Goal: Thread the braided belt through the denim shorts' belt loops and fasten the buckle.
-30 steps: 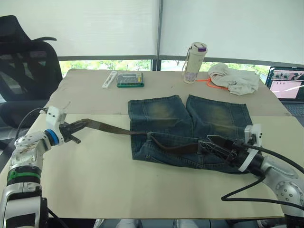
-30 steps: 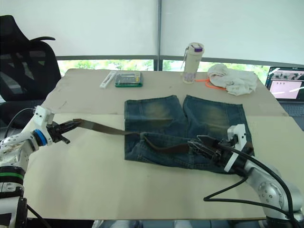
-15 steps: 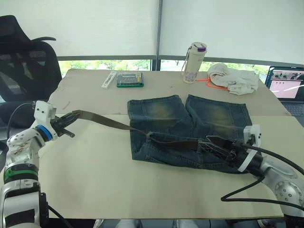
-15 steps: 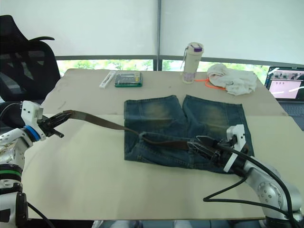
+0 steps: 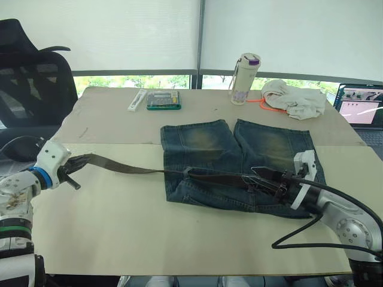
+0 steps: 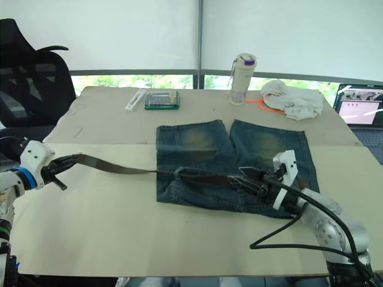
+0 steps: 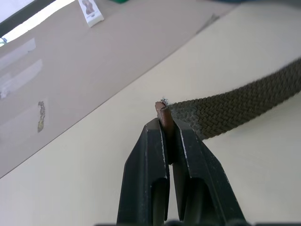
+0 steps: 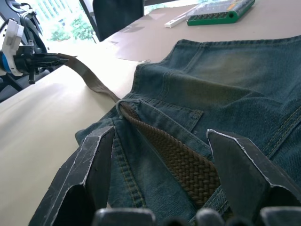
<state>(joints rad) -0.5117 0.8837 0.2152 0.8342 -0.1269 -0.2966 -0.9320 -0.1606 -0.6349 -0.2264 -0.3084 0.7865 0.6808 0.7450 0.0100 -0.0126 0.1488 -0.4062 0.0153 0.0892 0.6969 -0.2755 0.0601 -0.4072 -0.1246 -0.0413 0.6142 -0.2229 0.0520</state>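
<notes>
The denim shorts (image 5: 239,158) lie flat mid-table, waistband toward me. The braided belt (image 5: 128,168) stretches from the left, passes under a belt loop (image 5: 187,173) at the shorts' left corner, and continues along the waistband. My left gripper (image 5: 76,164) is shut on the belt's free end (image 7: 164,111), well left of the shorts. My right gripper (image 5: 261,178) stands open over the waistband's right half, its fingers (image 8: 89,165) either side of the belt (image 8: 181,165). The buckle is hidden.
At the table's back stand a white bottle (image 5: 245,78), an off-white cloth bundle (image 5: 296,98), a green box (image 5: 164,100) and a white strip (image 5: 137,100). A laptop (image 5: 360,109) sits at the far right, a black chair (image 5: 30,78) at the left.
My left gripper has moved further left with the belt end, drawing the belt straighter through the loop. My right gripper has shifted slightly left along the waistband.
</notes>
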